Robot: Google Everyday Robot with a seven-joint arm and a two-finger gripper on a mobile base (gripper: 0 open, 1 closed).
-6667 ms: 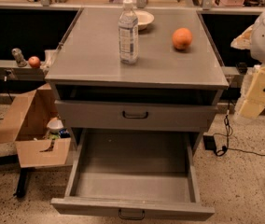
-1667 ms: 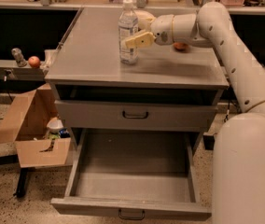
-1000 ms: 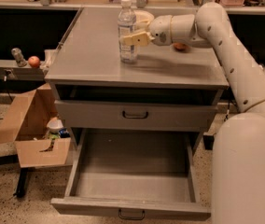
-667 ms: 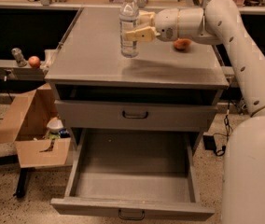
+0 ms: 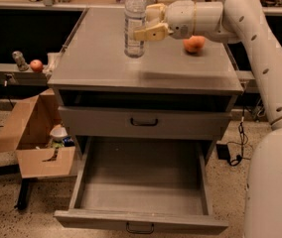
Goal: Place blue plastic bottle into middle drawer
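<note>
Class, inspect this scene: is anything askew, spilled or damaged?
Nothing stands out. The slim clear plastic bottle is upright in the robot's hand; the round orange fruit looks intact; the wide grey metal drawer is open.

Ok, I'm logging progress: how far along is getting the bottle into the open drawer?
Done: the lower drawer is pulled open. In hand: the gripper grips the bottle at the cabinet top, near the orange. Left: carrying it down and releasing it in the lower drawer.

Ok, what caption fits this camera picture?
Gripper grips the blue plastic bottle above the cabinet; middle drawer open below.
</note>
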